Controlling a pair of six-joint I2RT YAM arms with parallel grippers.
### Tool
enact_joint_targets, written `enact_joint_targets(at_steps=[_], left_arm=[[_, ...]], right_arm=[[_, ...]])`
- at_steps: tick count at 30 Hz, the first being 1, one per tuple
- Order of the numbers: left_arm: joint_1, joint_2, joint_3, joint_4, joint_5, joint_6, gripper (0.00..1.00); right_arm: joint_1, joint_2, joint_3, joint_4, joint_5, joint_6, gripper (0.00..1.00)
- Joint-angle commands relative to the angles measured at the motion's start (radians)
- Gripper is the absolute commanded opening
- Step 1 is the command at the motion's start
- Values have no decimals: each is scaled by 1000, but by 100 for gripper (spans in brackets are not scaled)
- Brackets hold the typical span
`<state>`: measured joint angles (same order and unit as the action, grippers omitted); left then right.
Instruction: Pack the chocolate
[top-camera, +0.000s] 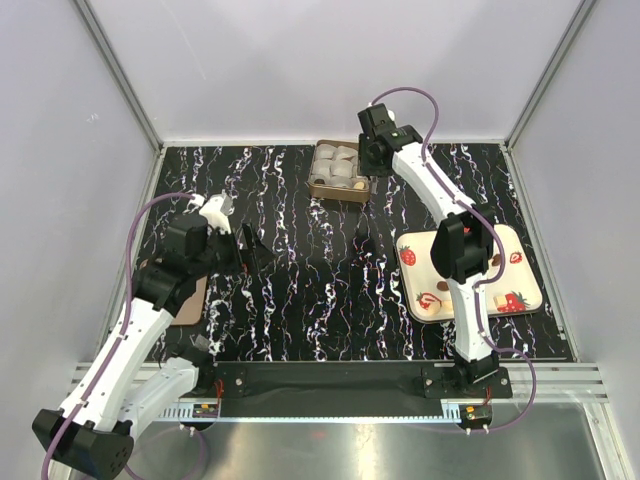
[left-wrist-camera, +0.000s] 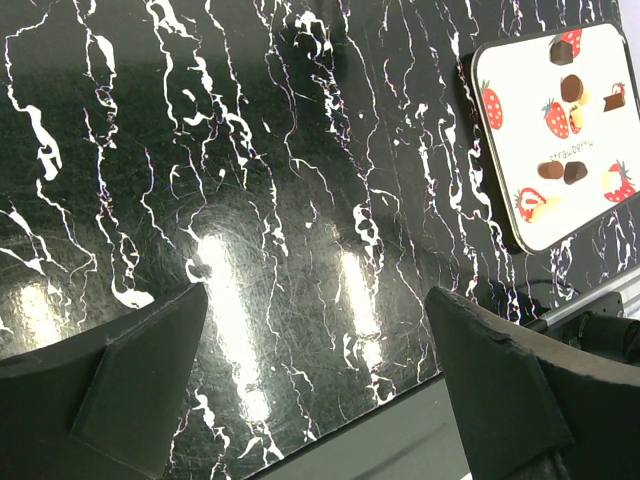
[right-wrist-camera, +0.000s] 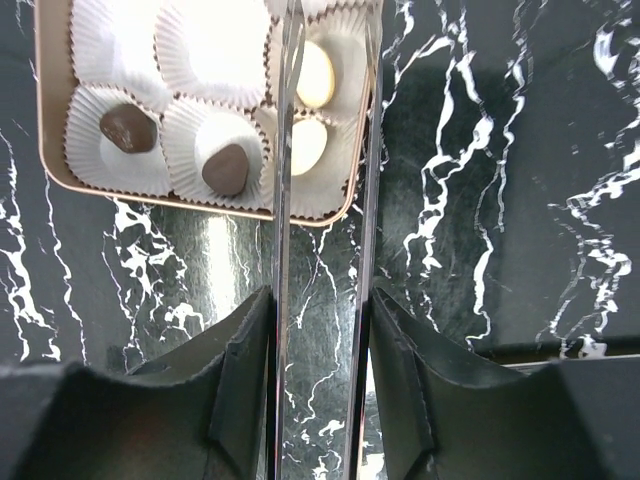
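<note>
My right gripper (right-wrist-camera: 320, 310) clasps metal tongs (right-wrist-camera: 283, 200), reaching over a cream chocolate (right-wrist-camera: 316, 75) in the far box (right-wrist-camera: 45, 120); my left gripper (left-wrist-camera: 315, 300) gapes wide, empty, above the bench (left-wrist-camera: 250, 150).

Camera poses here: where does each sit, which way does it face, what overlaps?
Top external: above and behind the bases, facing down over the table, box and tray; left arm and right arm show.
Left wrist: on the left arm, facing across the table towards the tray with chocolate; its open left hand frames the bottom.
Right wrist: on the right arm, looking down along the tongs at the box; the right hand clamps them.
Shared: tray in top and left wrist; box in top and right wrist.
</note>
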<state>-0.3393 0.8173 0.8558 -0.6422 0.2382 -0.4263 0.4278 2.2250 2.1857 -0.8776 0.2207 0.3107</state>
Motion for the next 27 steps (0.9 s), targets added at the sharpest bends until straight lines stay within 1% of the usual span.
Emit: enact_joint_targets(at_steps=[1,4,6,8,9,10,12,13,15,16,17,18,19,20,22,24,27], left_arm=[[2,-24,23,12,-10,14,99],[0,-33,32,0,-19,15,99],[2,-41,35,-10,-27,17,99],[0,-46,32,-11,-27,15,99],[2,-50,31,-11,-24,15,99],[2,-52,29,-10,-22,14,99],[2,-58,22,-7,-14,11,99],[2,-60,20,-5,-11,11,99],[2,-64,12,-5,-8,11,99],[0,-70,9,-5,-8,11,99],[2,-75,9,-2,-8,11,99],[0,-76,0,-1,-7,11,99],[2,-79,-1,1,-7,9,99],[2,-83,-6,6,-4,8,99],[2,-81,-17,13,6,4,99],[0,-78,-24,26,12,0,99],[0,-66,-26,33,24,-2,99]], right_arm=[[9,-45,77,-23,51,-22,48],[9,-93,89,-64,83,-19,47],[6,-163,68,-106,120,7,47],[0,-233,-38,-98,137,34,47],[-12,-310,-84,-93,138,48,47],[-17,-347,-180,-87,132,59,47],[-30,-453,-274,-86,135,96,47],[-35,-485,-356,-96,140,116,47],[-43,-577,-435,-115,154,136,47],[-56,-608,-511,-121,163,146,47],[-64,-672,-553,-127,164,162,47],[-76,-704,-595,-126,164,168,48],[-104,-732,-674,-123,158,179,48],[-121,-787,-710,-118,152,182,48],[-174,-830,-812,-101,117,180,48],[-199,-870,-890,-93,97,179,48],[-228,-906,-958,-74,89,174,49]])
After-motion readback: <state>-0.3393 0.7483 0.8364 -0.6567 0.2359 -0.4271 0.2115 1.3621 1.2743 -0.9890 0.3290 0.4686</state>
